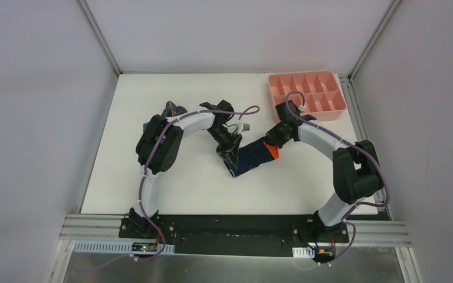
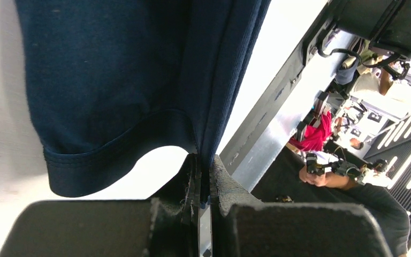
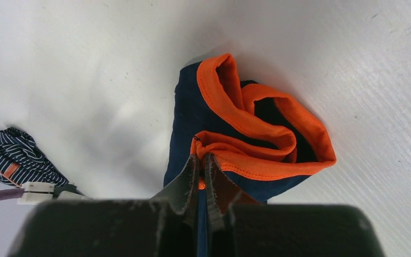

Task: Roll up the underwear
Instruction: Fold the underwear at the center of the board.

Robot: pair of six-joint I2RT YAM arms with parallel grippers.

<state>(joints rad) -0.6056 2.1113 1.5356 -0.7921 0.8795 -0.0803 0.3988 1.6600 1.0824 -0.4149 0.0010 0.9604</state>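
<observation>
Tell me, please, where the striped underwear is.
The striped underwear lies left of centre on the table, just beyond the left arm, in the top view.

The white surface (image 1: 200,183) fills the middle of the top view. Near the centre of the frame lies the navy underwear (image 1: 252,158), drawn out in a band, its orange-trimmed end toward the right. In the right wrist view that end is curled in loose folds and is held by the right gripper over the surface. Whether the other end touches it cannot be told. Up and left of centre sits the striped underwear (image 1: 174,109), crumpled in a small heap, well apart from the navy pair. The pink tray (image 1: 332,112) stands in the surface's upper right corner.
</observation>
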